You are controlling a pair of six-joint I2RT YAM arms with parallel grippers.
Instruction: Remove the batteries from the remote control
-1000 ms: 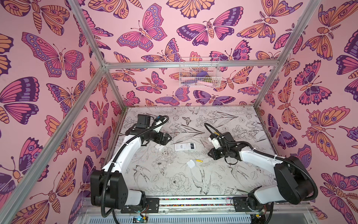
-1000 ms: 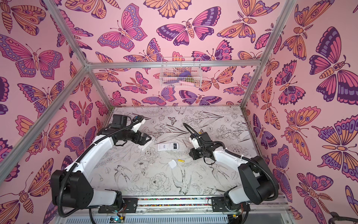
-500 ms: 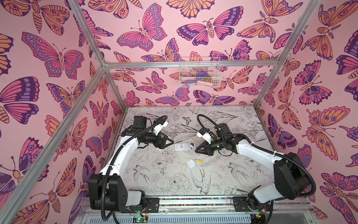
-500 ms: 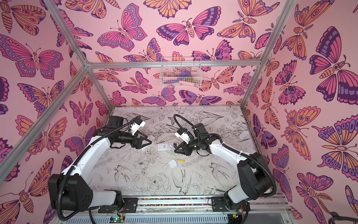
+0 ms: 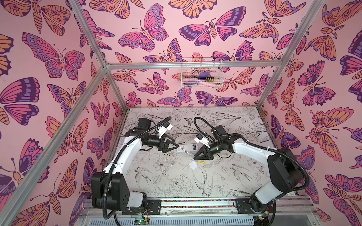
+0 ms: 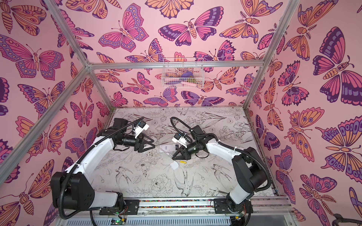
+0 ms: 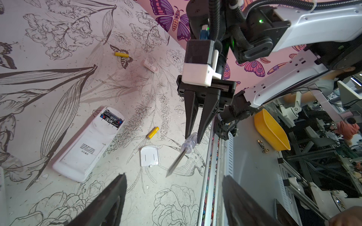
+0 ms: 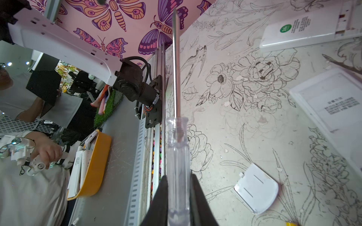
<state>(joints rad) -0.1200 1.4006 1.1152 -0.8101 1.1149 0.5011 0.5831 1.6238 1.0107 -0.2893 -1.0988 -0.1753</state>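
Right gripper [image 7: 193, 137]: fingers [image 8: 162, 195] clamped on the clear handle of a screwdriver [image 7: 181, 154], held clear of the surface [image 5: 156, 187], metal shaft pointing towards the left arm. Left gripper [image 7: 174, 175]: fingers [image 7: 115, 187] spread wide, nothing gripped. In both top views the shaft tip reaches the mouth of the left gripper [image 5: 175, 145]; whether it touches cannot be told. Remote control [image 7: 86, 146]: white, lying back-up on the surface, battery compartment uncovered at one end. Two black batteries [image 7: 111, 119] sit side by side in that compartment. One yellow battery [image 7: 153, 132] lies loose on the surface near the open end of the remote, just beside a white battery cover [image 7: 149, 156] lying flat; in a top view this pair sits just below the right gripper [image 5: 195, 156]. Second yellow battery [image 7: 121, 54] lies well apart, farther along the surface, near a second small white cover [image 7: 150, 66]. The right wrist view shows another white remote with a round green sticker [image 8: 305, 29] resting flat; the contents of its compartment cannot be made out.
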